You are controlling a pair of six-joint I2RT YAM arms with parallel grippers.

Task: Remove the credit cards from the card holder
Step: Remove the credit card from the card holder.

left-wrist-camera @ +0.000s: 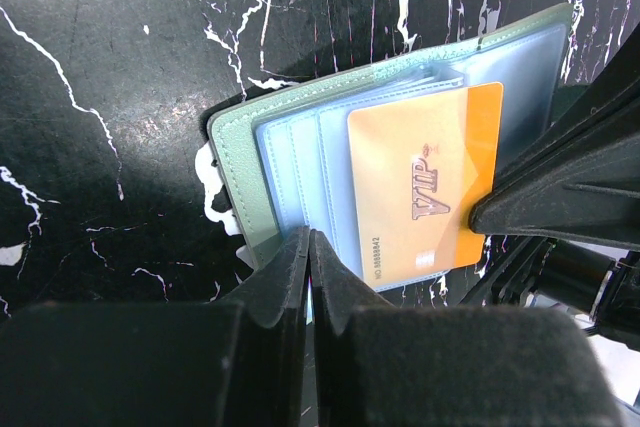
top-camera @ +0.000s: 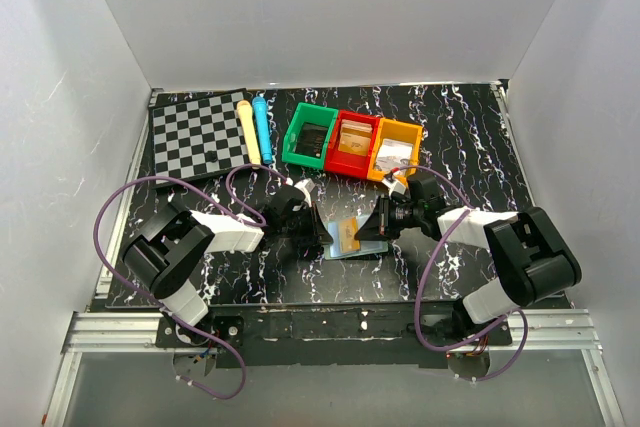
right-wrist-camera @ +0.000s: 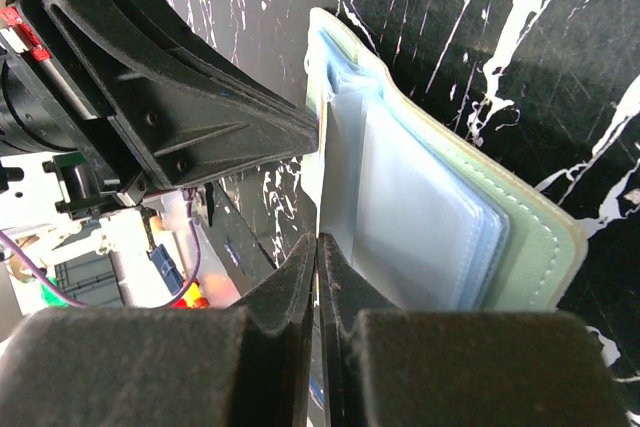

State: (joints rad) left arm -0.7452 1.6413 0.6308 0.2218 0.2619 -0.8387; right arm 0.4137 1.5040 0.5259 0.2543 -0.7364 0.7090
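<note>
The card holder (top-camera: 360, 249) lies open on the black marbled table (top-camera: 480, 147), toward the middle of the near edge and well apart from both side edges. The left gripper (left-wrist-camera: 310, 239) meets its teal-edged side with jaws pressed together. A pale sliver shows in the slit, but I cannot tell whether a leaf of the holder is caught there. The right gripper (right-wrist-camera: 318, 244) faces it from the opposite side, jaws likewise drawn together right at the clear sleeves; anything thin between them is hidden. A tan-orange credit card (left-wrist-camera: 425, 187) marked VIP lies across the blue pockets, one end covered by the right gripper's dark finger. The cloudy sleeves blur whatever sits behind them.

The right arm stretches from the holder out to the right edge, and the left arm almost to the left edge. Along the far edge stand a chessboard (top-camera: 198, 134) by the left corner, a yellow stick (top-camera: 245, 132), a blue stick (top-camera: 262, 127), a green bin (top-camera: 310, 137), a red bin (top-camera: 352, 142) and an orange bin (top-camera: 395, 152), the last just beyond the right wrist; their contents are too small to read
</note>
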